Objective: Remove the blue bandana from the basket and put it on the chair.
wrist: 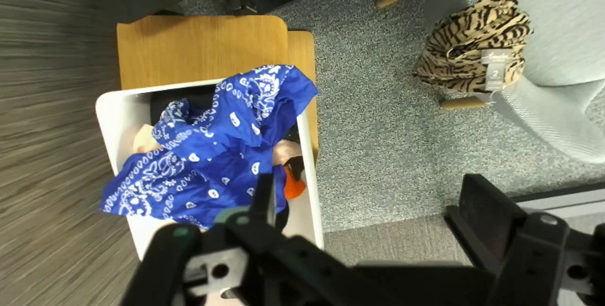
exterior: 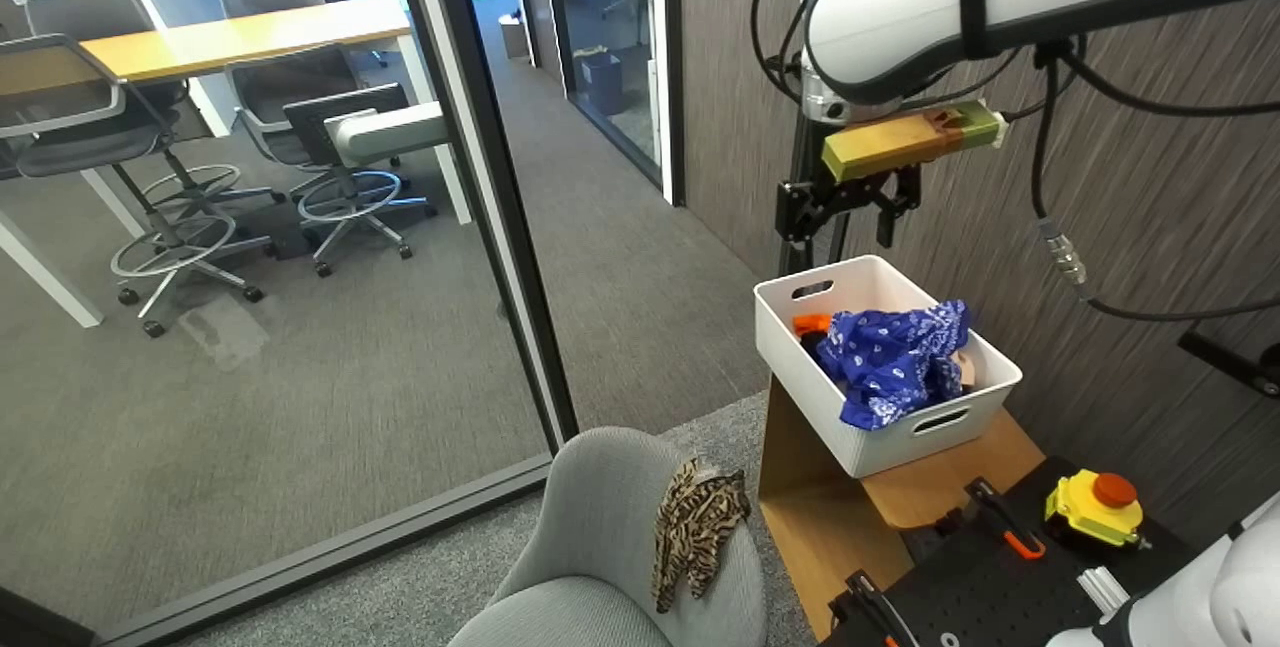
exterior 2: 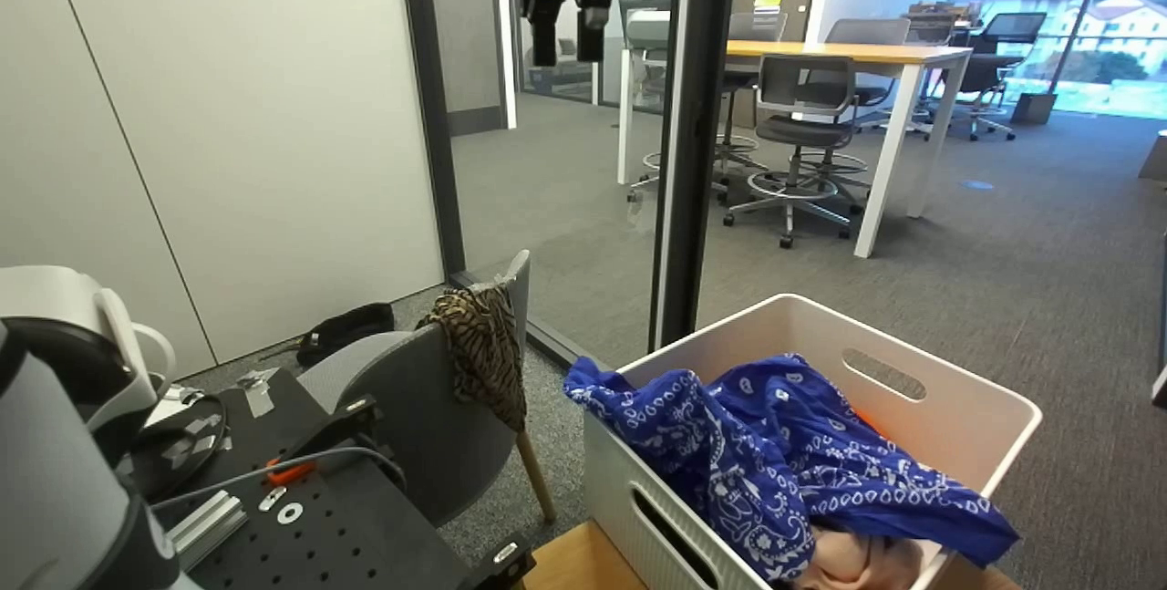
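The blue bandana (exterior: 890, 357) with a white pattern lies crumpled on top of other items in the white basket (exterior: 805, 387). In an exterior view the bandana (exterior 2: 729, 444) hangs over the basket's rim (exterior 2: 611, 462) at two sides. In the wrist view the bandana (wrist: 212, 154) spreads across the basket (wrist: 309, 169). My gripper (exterior: 845, 222) is open and empty, above the basket's far end; it also shows in an exterior view (exterior 2: 567, 47). In the wrist view the gripper (wrist: 368, 187) has one finger over the bandana's edge and one over the floor. The grey chair (exterior: 600, 497) stands beside the basket.
A tiger-striped cloth (exterior: 695, 527) hangs on the chair's back. The basket stands on a wooden stand (exterior: 960, 472). A black pegboard table (exterior 2: 319, 517) with an emergency stop (exterior: 1095, 507) adjoins it. A glass partition (exterior: 490, 177) stands behind the chair.
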Tool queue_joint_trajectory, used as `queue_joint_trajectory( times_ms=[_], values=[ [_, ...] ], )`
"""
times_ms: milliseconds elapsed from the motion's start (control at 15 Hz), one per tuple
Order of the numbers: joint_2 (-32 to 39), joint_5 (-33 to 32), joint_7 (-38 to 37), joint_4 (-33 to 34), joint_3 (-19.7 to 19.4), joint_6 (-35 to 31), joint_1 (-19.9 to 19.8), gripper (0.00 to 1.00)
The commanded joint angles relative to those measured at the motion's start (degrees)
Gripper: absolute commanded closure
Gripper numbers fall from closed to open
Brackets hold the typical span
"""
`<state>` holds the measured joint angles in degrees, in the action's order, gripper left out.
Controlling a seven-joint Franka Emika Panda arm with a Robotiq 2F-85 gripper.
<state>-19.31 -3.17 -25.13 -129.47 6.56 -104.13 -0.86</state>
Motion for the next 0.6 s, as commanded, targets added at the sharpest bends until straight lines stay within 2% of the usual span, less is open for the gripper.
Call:
queue_joint_trajectory(
  times_ms=[0, 267, 533],
  values=[
    [-2.68, 1.44, 0.11, -4.68, -4.82, -5.14, -3.17, 0.0],
    [-0.71, 4.02, -0.54, -8.72, -10.09, -12.92, -7.39, 0.0],
    [3.76, 7.1, -1.73, -11.22, -13.21, -21.03, -10.55, 0.0]
  ],
)
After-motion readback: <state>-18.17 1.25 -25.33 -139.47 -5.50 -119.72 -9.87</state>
